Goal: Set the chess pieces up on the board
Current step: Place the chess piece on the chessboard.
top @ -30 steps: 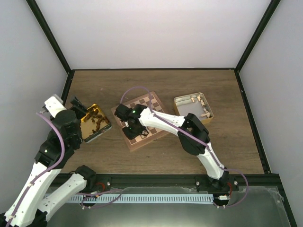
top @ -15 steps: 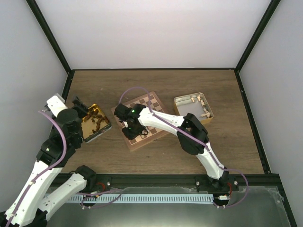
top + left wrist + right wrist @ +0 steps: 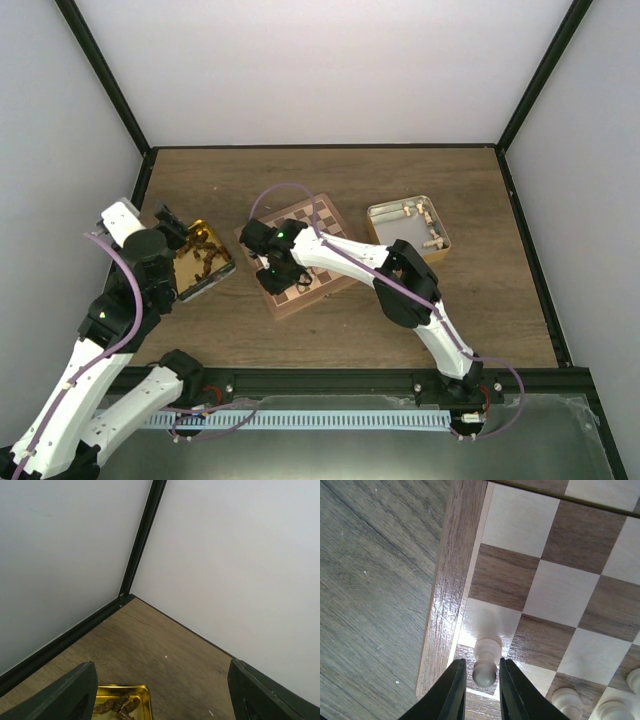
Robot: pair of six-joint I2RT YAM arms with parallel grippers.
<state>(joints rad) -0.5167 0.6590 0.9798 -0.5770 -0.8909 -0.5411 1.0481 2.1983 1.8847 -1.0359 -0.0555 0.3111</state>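
The chess pieces seen up close are pale: one pawn (image 3: 486,656) stands upright on the board (image 3: 442,605), on a square against its left rim, with more pale pieces (image 3: 565,698) near it. The right claw (image 3: 482,664) straddles this pawn's head, barely parted, with a sliver of gap beside the left finger. The left claw (image 3: 161,666) hangs spread wide and holds nothing, above a gold tin (image 3: 145,691) of dark pieces (image 3: 120,705) on the bench (image 3: 165,650).
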